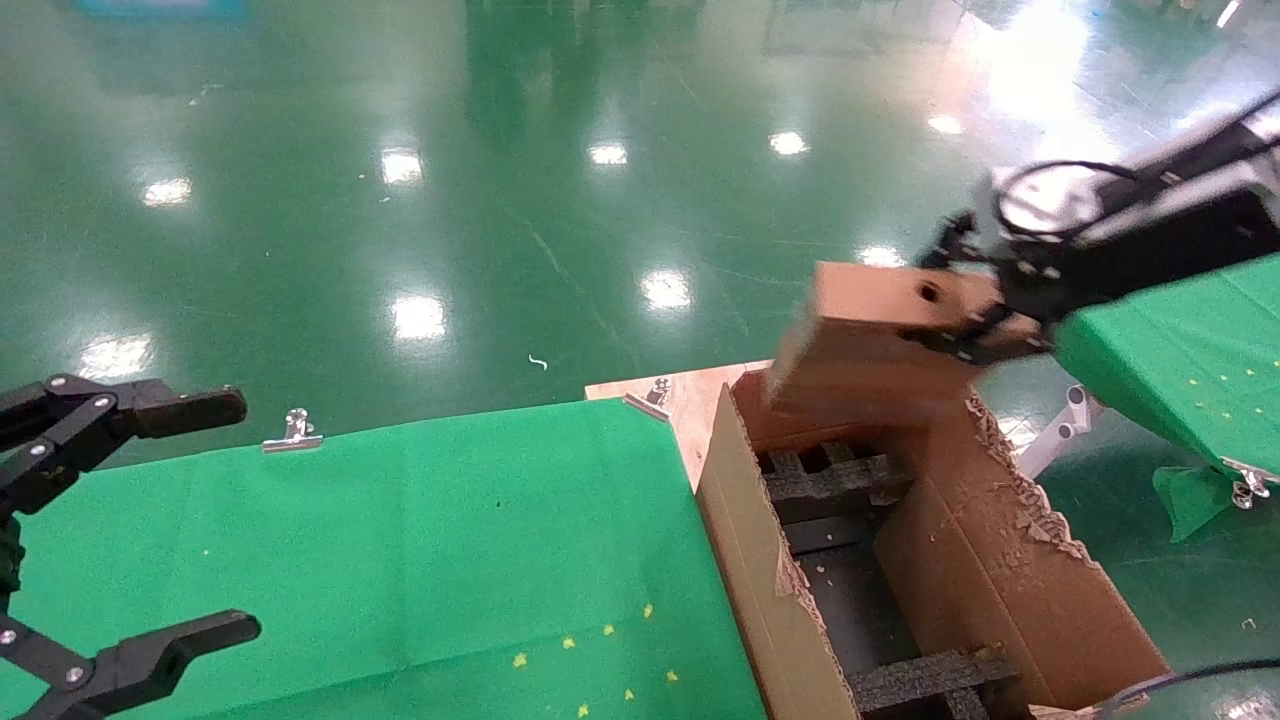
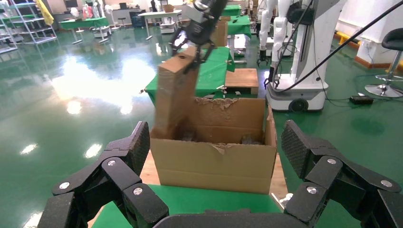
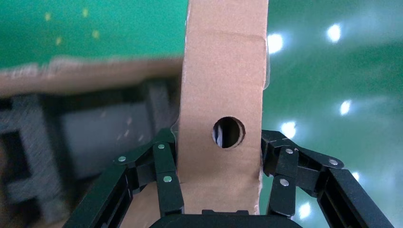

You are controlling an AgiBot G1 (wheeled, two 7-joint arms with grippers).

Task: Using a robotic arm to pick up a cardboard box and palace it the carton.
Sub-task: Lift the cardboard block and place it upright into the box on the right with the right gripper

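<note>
The glossy green floor (image 1: pixel 420 150) spreads behind everything, and on it stands a counter (image 1: pixel 400 540) draped in green cloth, with a second green-covered counter (image 1: pixel 1190 350) under the right arm. Just beside the first counter's edge sits the carton (image 1: pixel 1010 580), a large brown corrugated box with ragged, torn flaps and black foam inserts (image 1: pixel 830 480) in a grid on its bottom; its open top faces up. The robotic arm (image 1: pixel 1180 220), the robot's right one, reaches in from over the second counter, and its right gripper (image 1: pixel 985 300) is closed on the cardboard box (image 1: pixel 880 350), one finger (image 3: pixel 164 175) pressed against each broad face at the end that carries the round hole (image 3: pixel 228 132). The hole lies between the two fingers, on the narrow side facing the wrist. From that gripped end the box's long axis runs away from the fingers and down towards the carton, tilted rather than plumb; in the left wrist view (image 2: pixel 175 95) its lower end has reached the carton's left end at about rim level, though whether it touches the foam cannot be told. The left gripper (image 1: pixel 190 520) hangs over the near left edge of the first counter, well apart from the carton, its black fingers (image 2: pixel 138 147) spread wide with nothing between them.
</note>
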